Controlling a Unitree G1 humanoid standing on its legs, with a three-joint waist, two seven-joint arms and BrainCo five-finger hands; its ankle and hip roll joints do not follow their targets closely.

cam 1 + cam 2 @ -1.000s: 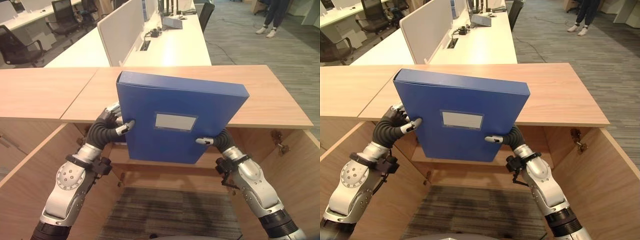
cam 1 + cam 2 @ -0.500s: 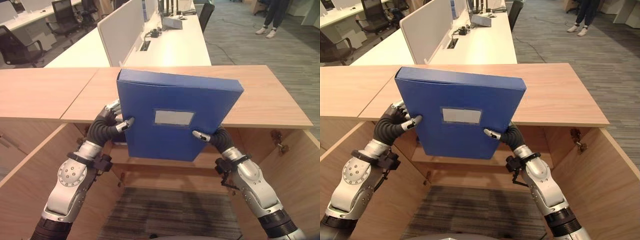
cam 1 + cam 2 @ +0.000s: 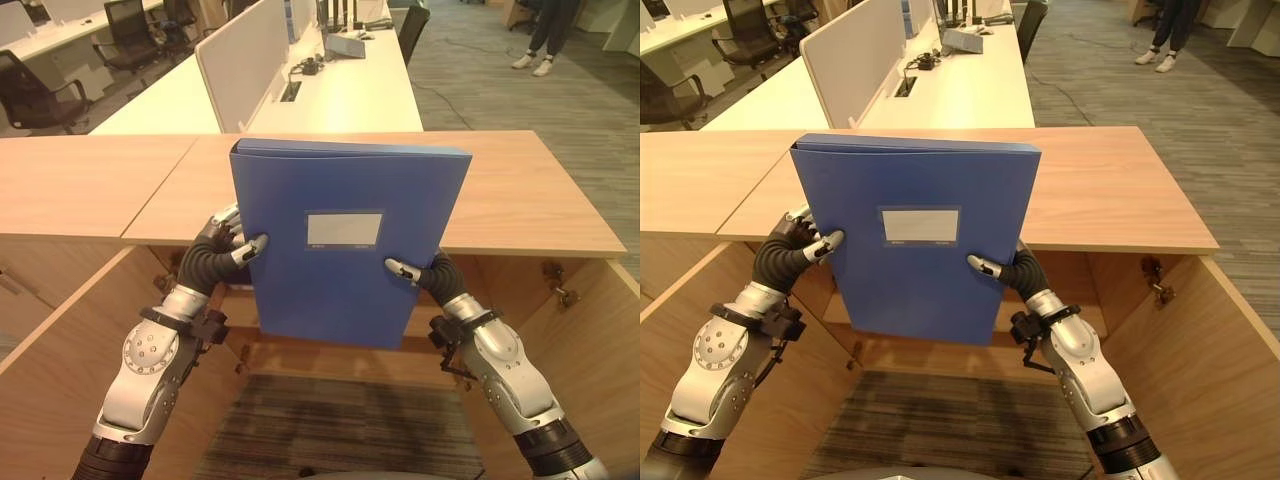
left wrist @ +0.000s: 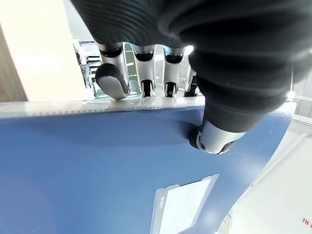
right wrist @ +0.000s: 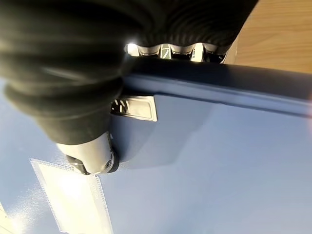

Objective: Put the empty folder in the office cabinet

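A blue folder [image 3: 340,245] with a white label pocket stands almost upright in front of me, held above the open wooden cabinet [image 3: 330,350]. My left hand [image 3: 222,248] grips the folder's left edge, thumb on the front face and fingers behind. My right hand [image 3: 420,275] clamps its right edge the same way. In the left wrist view the thumb [image 4: 212,141] presses the blue cover [image 4: 97,180] and the fingers [image 4: 141,73] wrap over its edge. In the right wrist view the thumb [image 5: 92,158] lies on the cover [image 5: 204,170] beside the label.
The cabinet's wooden top [image 3: 540,200] runs across behind the folder, with open doors [image 3: 50,360] at both sides and carpet [image 3: 330,425] below. White desks [image 3: 340,90] with a divider and office chairs [image 3: 30,90] stand beyond. A person's legs [image 3: 545,35] show at the far right.
The folder has turned from tilted to nearly upright and square to me, its bottom edge lower. Both hands keep their grip on its sides.
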